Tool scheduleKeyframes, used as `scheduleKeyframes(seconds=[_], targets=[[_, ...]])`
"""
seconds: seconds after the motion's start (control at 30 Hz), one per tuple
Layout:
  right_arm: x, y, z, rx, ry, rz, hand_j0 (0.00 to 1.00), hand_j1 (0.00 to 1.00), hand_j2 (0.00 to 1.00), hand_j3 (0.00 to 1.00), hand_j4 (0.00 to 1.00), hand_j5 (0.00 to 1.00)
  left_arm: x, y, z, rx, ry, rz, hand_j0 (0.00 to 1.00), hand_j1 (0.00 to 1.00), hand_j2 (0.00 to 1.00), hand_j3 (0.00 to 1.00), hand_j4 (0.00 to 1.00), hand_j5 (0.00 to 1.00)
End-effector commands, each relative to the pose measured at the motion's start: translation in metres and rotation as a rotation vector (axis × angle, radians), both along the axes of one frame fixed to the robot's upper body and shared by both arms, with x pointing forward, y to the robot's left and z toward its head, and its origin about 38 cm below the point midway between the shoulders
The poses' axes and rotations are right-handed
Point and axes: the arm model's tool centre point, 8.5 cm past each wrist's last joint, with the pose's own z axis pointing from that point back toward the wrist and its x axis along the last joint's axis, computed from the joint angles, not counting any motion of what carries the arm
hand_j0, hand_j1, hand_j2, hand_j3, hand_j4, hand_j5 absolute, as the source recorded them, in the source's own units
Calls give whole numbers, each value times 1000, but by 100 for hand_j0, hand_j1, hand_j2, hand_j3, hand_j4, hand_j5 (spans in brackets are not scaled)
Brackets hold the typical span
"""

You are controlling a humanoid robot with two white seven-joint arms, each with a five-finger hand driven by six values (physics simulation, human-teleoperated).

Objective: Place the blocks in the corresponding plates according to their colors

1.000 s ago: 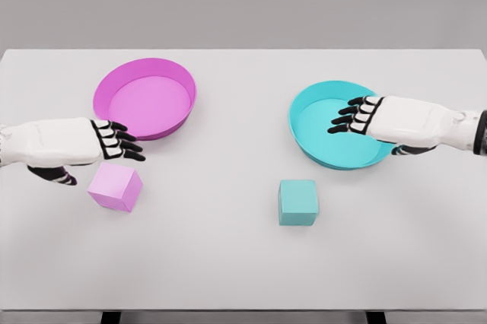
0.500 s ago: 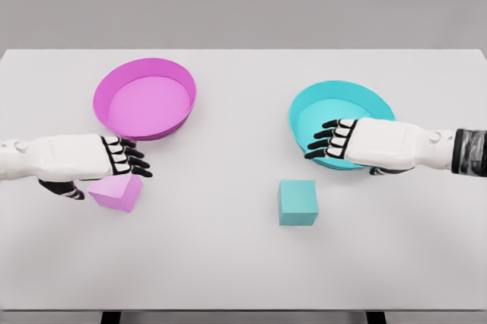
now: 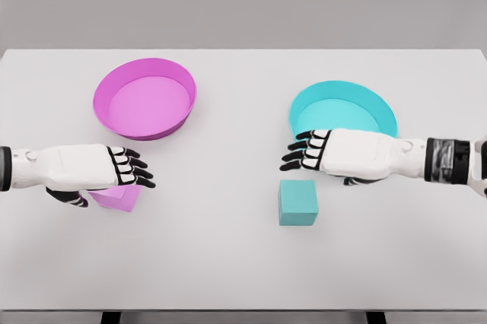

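The teal block [image 3: 297,202], a smooth cube sitting square to the white table [image 3: 243,263] with no long axis, lies in open room just below the right hand [image 3: 323,151], whose fingers are spread, holding nothing. The left hand [image 3: 103,168], fingers loosely extended, covers most of the pink block [image 3: 120,198], well below the pink plate [image 3: 144,98]; the right hand overlaps the round teal plate [image 3: 342,107]'s near rim

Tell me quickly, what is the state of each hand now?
Left hand: open, fingers spread over the pink block, holding nothing.
Right hand: open, above the teal block, holding nothing.
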Motion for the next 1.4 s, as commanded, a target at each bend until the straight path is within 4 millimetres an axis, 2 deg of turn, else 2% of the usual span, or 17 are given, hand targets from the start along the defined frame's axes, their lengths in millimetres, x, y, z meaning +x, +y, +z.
scheduleKeyframes(seconds=[0.0, 0.2, 0.3, 0.4, 0.53, 0.77, 1.17, 1.27, 1.37], targets=[[-4, 9, -9, 11, 29, 21, 100, 100, 100, 100, 100, 100, 0, 1, 0, 7, -5, 1, 100, 100, 100, 100, 100, 100], [-3, 14, -8, 20, 26, 30, 100, 100, 100, 100, 100, 100, 3, -3, -3, 9, -10, -5, 100, 100, 100, 100, 100, 100], [-9, 22, -18, 18, 55, 52, 100, 100, 100, 100, 100, 100, 4, -3, -6, 26, -18, -10, 100, 100, 100, 100, 100, 100], [-9, 23, -19, 15, 58, 56, 100, 100, 100, 100, 100, 100, 7, -9, -12, 25, -26, -20, 100, 100, 100, 100, 100, 100], [-8, 23, -19, 14, 57, 55, 100, 100, 100, 100, 100, 100, 9, -7, -15, 42, -32, -17, 100, 100, 100, 100, 100, 100], [-9, 35, -23, 17, 63, 78, 100, 100, 100, 100, 100, 100, 12, -3, -18, 49, -27, 1, 100, 100, 100, 100, 100, 100], [-6, 31, -35, -23, 64, 60, 100, 100, 100, 100, 100, 100, 12, 1, -25, 62, -17, 10, 100, 100, 100, 100, 100, 100], [-7, 32, -36, -24, 69, 65, 100, 100, 100, 100, 100, 100, 12, 3, -27, 68, -15, 15, 98, 98, 98, 98, 98, 98], [-7, 34, -36, -20, 68, 69, 100, 100, 100, 100, 100, 100, 12, 5, -28, 74, -14, 20, 92, 92, 92, 92, 92, 92]])
